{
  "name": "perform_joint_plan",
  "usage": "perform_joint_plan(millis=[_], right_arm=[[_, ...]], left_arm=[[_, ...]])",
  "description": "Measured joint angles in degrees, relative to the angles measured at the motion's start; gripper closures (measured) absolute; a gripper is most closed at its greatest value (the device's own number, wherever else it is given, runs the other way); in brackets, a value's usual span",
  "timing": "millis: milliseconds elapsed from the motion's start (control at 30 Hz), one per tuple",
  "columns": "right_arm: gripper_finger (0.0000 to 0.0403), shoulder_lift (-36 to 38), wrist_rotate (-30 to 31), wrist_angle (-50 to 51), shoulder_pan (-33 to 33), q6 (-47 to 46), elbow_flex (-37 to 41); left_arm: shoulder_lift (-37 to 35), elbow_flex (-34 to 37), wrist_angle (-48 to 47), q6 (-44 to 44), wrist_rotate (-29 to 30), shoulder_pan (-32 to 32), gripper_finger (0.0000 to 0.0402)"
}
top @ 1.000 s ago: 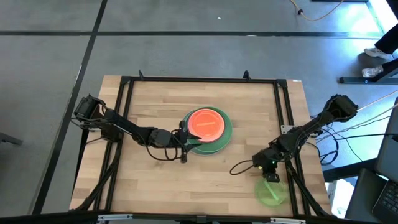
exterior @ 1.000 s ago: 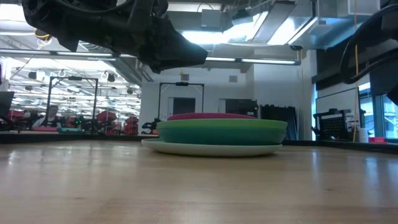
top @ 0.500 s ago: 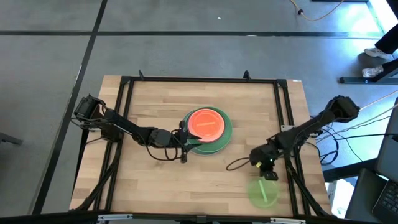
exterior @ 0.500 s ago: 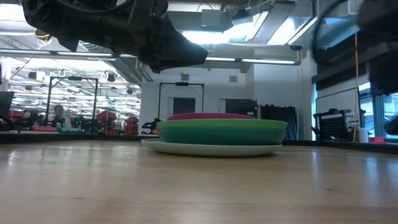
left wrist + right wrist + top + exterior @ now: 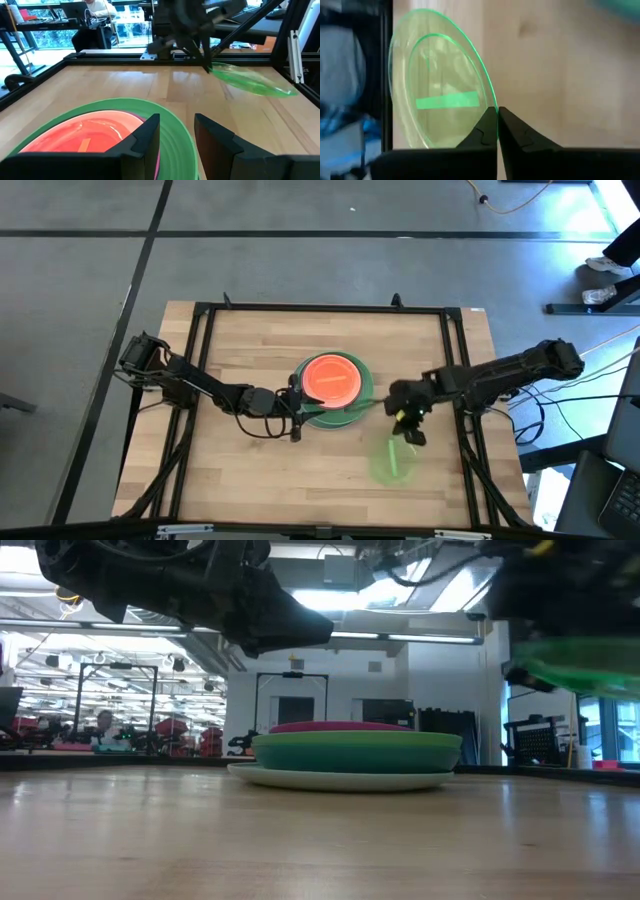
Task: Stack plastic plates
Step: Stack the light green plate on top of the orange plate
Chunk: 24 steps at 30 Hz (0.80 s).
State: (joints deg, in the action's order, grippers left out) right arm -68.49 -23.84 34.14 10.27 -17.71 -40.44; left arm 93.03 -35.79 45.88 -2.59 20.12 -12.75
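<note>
Carrying the lime plate (image 5: 392, 459) in my right gripper (image 5: 408, 427), fingers pinched tight on its rim; the right wrist view shows the two dark tips pressed together on the edge of the translucent green disc (image 5: 440, 85). Plate hangs clear of the table (image 5: 250, 350), tilted, just to the right of the stack and a little nearer the table's front edge.

Stack (image 5: 333, 387) sits mid-table: orange plate (image 5: 331, 378) on top, a green plate's rim (image 5: 366, 390) around it, a pale one at the bottom in the low view (image 5: 340, 779), teal above that (image 5: 356, 758), a magenta edge over the green (image 5: 335, 726) (I cannot count the hidden layers between).

My left gripper (image 5: 296, 415) hovers above the stack's left edge, holding nothing; the left wrist view shows its fingers (image 5: 142, 140) spread apart with a clear gap, the green rim just ahead.

Judgement: task looks nearly done. No loose plate shows elsewhere on the table, so the lime one appears to be the last. Left to do: bring it over the orange plate, level it, release
</note>
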Motion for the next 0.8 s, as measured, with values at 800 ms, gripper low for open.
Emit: perform_joint_plan(millis=[800], right_arm=[[0.0402,-4.02,12.72,-18.21,-30.70,9.21,-9.04]], left_arm=[[0.00,0.00,-0.17,0.00,-0.04,0.00,0.0287]])
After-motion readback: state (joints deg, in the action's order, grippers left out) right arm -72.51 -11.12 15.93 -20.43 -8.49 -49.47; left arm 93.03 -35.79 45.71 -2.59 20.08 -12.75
